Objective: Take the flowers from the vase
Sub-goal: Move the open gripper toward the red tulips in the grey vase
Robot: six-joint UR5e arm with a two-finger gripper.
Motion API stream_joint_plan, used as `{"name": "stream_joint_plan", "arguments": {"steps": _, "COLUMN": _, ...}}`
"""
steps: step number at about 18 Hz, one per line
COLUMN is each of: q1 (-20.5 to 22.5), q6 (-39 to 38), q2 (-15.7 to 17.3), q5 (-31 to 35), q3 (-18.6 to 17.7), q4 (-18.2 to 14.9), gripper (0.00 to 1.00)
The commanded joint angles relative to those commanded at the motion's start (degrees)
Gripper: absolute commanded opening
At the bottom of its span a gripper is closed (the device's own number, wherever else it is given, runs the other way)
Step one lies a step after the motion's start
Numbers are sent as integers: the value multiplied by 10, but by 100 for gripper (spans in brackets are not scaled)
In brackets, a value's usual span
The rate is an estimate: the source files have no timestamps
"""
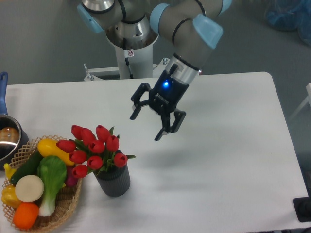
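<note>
The flowers point(92, 148), a bunch of glossy red tulip buds with green leaves, stand in the vase point(113, 180), a short dark grey ribbed cup at the front left of the white table. My gripper point(146, 127) hangs in the air above and to the right of the flowers, apart from them. Its two black fingers are spread wide with nothing between them.
A wicker basket point(63, 209) with toy vegetables and fruit sits just left of the vase. A steel pot point(7, 140) with a blue handle sits at the left edge. The robot base point(130, 53) stands behind the table's far edge.
</note>
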Motion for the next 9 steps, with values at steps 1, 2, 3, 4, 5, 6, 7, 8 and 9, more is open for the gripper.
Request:
{"name": "stream_joint_plan", "arguments": {"steps": 1, "q1": -1, "q6": 0, "q2": -2, "q5": -11, "q3": -1, "q4": 4, "gripper": 100}}
{"name": "stream_joint_plan", "arguments": {"steps": 2, "q1": -2, "q6": 0, "q2": -5, "q5": -19, "q3": 0, "q4": 4, "gripper": 100}}
{"name": "stream_joint_plan", "arguments": {"steps": 3, "q1": -6, "q6": 0, "q2": -9, "q5": -27, "q3": 1, "q4": 5, "gripper": 100}}
{"name": "stream_joint_plan", "arguments": {"steps": 4, "q1": -10, "q6": 0, "q2": -11, "q5": -33, "q3": 3, "q4": 6, "gripper": 100}}
{"name": "stream_joint_plan", "arguments": {"steps": 5, "q1": -13, "q6": -1, "q2": -18, "q5": -35, "q3": 6, "q4": 9, "gripper": 100}}
{"name": "stream_joint_plan", "arguments": {"steps": 6, "q1": -14, "q6": -1, "q2": -24, "q5": -37, "q3": 12, "q4": 9, "gripper": 100}}
{"name": "stream_joint_plan", "arguments": {"steps": 7, "q1": -20, "q6": -1, "q2": -31, "q5": -40, "q3": 18, "q4": 11, "gripper": 100}}
{"name": "stream_joint_plan", "arguments": {"steps": 8, "q1": -26, "q6": -1, "q2": -39, "q5": -42, "q3": 25, "q4": 15, "gripper": 100}}
{"name": "stream_joint_plan", "arguments": {"steps": 9, "q1": -29, "q6": -1, "q2": -48, "q5": -42, "q3": 31, "q4": 17, "gripper": 100}}
